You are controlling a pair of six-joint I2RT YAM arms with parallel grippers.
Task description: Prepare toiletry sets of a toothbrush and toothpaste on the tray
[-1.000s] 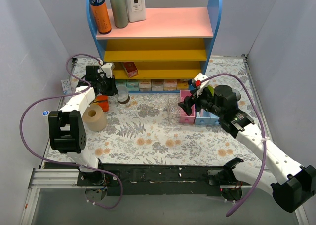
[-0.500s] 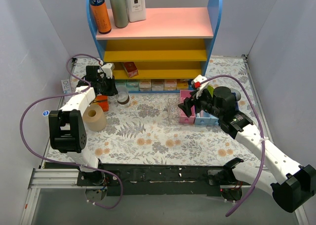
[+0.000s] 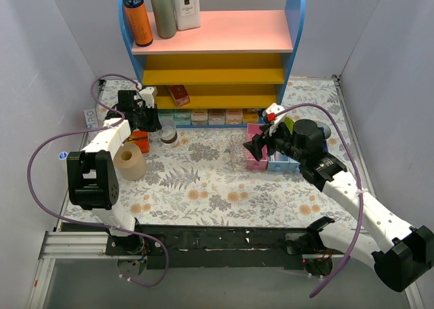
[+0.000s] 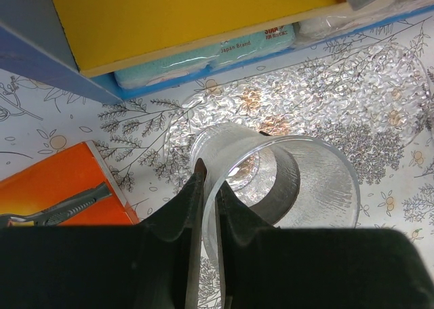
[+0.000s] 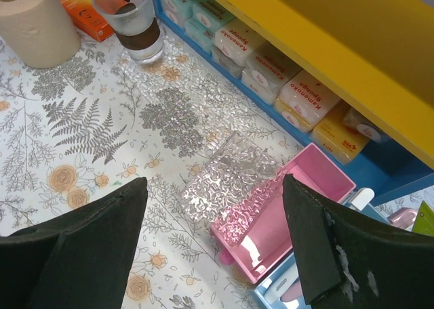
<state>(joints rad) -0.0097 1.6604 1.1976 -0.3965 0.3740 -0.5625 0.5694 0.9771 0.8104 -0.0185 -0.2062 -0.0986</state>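
Right hand spread wide over clear tray beside pink bin

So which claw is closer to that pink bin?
The right. The right gripper hangs open right by the pink bin; the left gripper is far off, pinching a clear cup by its rim.

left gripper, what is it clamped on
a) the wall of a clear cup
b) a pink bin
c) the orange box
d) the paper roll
a: in the left wrist view the left gripper is shut on the rim wall of the clear cup, one finger inside and one outside, while the orange box and the paper roll sit apart from it.
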